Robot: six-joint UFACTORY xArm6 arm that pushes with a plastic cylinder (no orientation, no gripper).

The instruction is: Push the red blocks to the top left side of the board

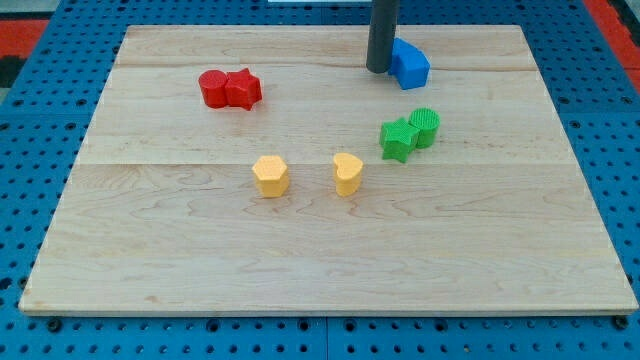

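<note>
My tip point(378, 70), a bare rod holding nothing, touches the blue block point(410, 65) at upper right. Approach pending: the red blocks point(229, 89) need pushing further upper-left.

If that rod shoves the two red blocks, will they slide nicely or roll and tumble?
Probably slide: the red blocks look squat and flat-bottomed on the smooth wooden board, so tipping seems unlikely. They touch, so a push may move both, though they could split or turn. My tip is beside the blue block, well away from them.
</note>
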